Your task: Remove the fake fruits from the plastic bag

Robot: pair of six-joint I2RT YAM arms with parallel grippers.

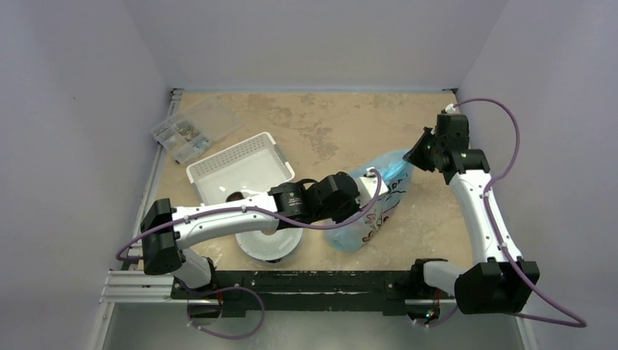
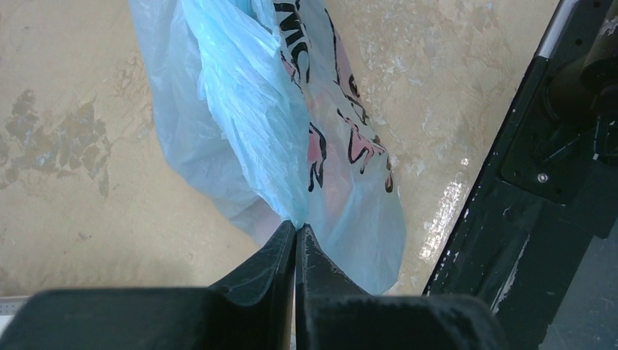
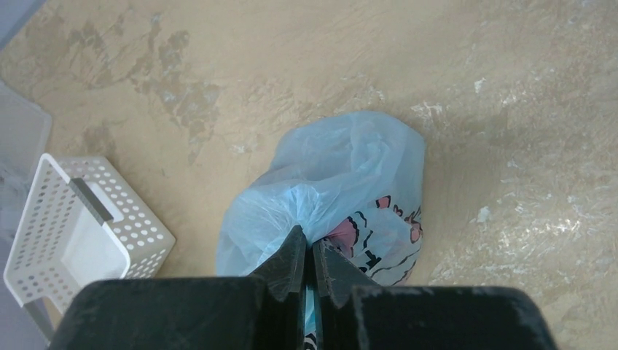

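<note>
The light-blue plastic bag (image 1: 372,208) with a pink-and-black print is held up off the table between my two grippers. My left gripper (image 1: 366,191) is shut on a fold of the bag's film; the left wrist view shows the bag (image 2: 255,124) pinched at my gripper's (image 2: 295,227) tips. My right gripper (image 1: 417,155) is shut on the bag's far end; the right wrist view shows the film (image 3: 342,168) bunched into my gripper (image 3: 307,246). The fake fruits are hidden inside the bag; only a pinkish shade shows through.
A white slotted basket (image 1: 251,157) stands left of the bag, with a small dark thing (image 1: 235,195) at its near edge. A round white perforated disc (image 1: 271,244) lies under the left arm. A clear box of small parts (image 1: 186,131) sits at the back left.
</note>
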